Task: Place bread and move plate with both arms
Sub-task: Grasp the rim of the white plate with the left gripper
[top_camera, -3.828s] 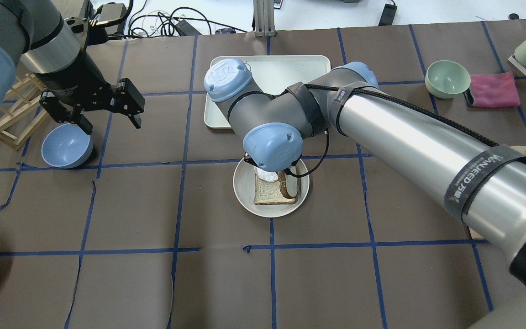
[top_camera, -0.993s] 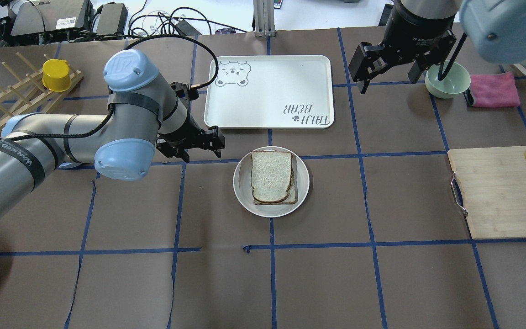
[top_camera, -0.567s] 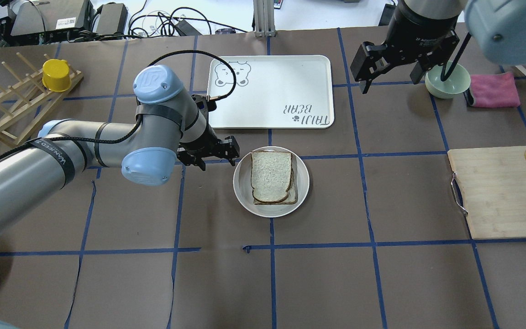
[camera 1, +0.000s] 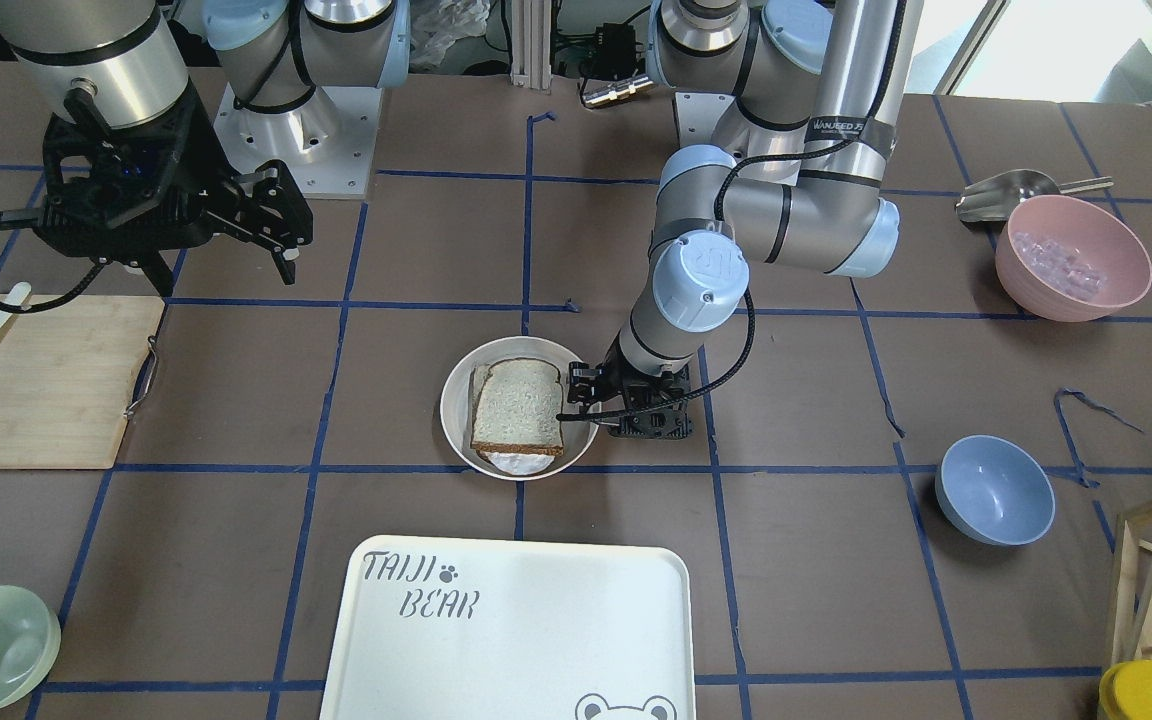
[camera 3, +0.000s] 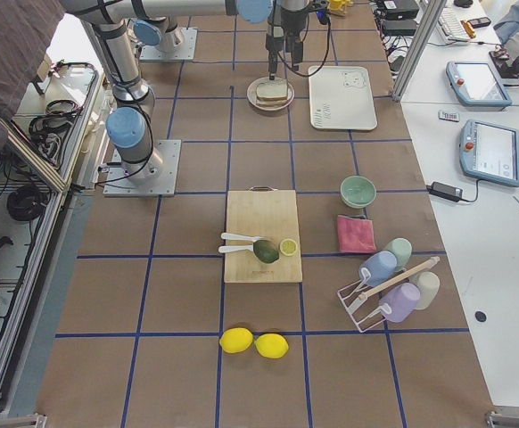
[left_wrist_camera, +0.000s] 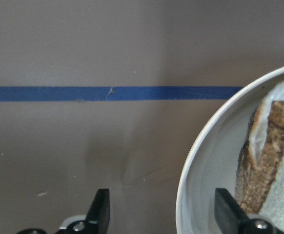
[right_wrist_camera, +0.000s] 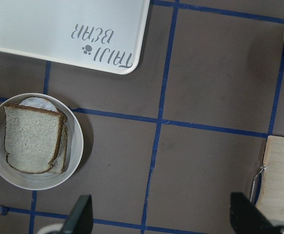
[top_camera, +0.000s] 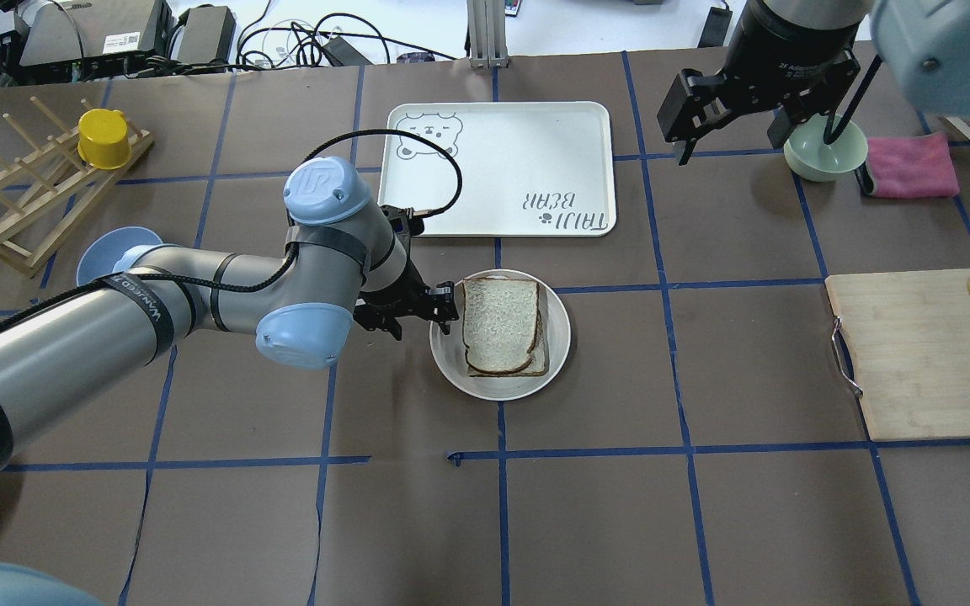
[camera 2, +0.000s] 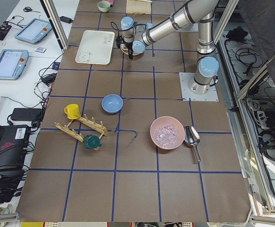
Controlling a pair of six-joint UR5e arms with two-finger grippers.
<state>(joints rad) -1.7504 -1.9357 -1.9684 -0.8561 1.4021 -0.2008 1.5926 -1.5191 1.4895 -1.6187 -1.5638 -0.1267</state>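
- Straddling the rim of the plate [top_camera: 443,362], the left pincer [left_wrist_camera: 164,214] stands apart, gripping nothing.
- The bread [top_camera: 498,324] lies on the plate, mid-tabletop [top_camera: 662,522].
- The right pincer [right_wrist_camera: 164,219] hangs wide apart, empty, above the tabletop.

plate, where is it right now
In the overhead view the plate sits mid-table, just below the white tray, with the left gripper at its left rim.

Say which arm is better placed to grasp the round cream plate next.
Left: left hand straddles the round cream plate's rim, open; right hand hangs open, far off by the pale green bowl.
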